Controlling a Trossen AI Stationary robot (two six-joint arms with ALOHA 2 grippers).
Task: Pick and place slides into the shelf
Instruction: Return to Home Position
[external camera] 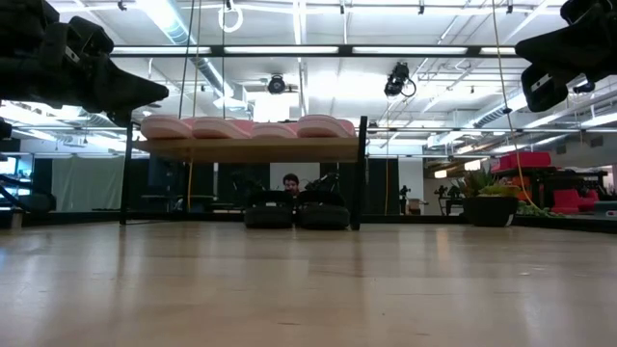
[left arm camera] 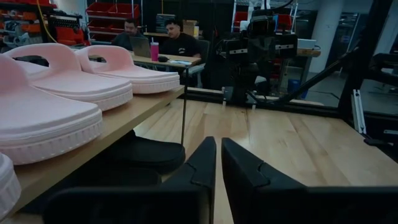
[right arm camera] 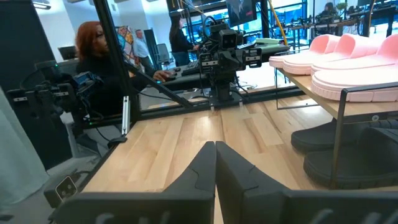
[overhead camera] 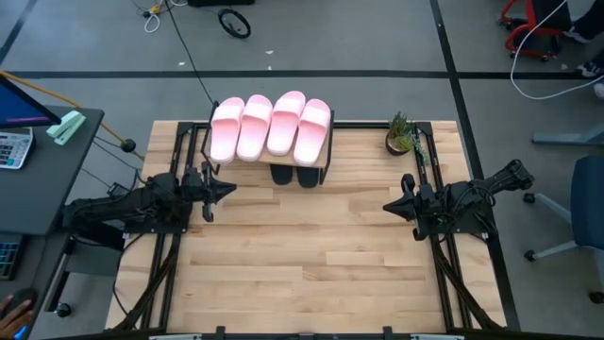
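Observation:
Several light pink slides [overhead camera: 271,127] lie side by side, soles down, on the plank top of the shelf [external camera: 253,149] at the table's far middle. Two black slides [overhead camera: 294,175] rest on the tabletop under the plank, between the shelf's black legs. My left gripper [overhead camera: 226,189] hovers level at the table's left, just near of the shelf's left end, and it is shut and holds nothing [left arm camera: 219,144]. My right gripper [overhead camera: 392,205] hovers level at the table's right, also shut and without a load [right arm camera: 215,146]. The two grippers point toward each other.
A small potted plant [overhead camera: 401,135] stands at the table's far right corner. Black frame rails [overhead camera: 444,274] run along both side edges. People sit at desks beyond the table [left arm camera: 177,43]. Bare wooden tabletop [overhead camera: 311,255] stretches between and in front of the arms.

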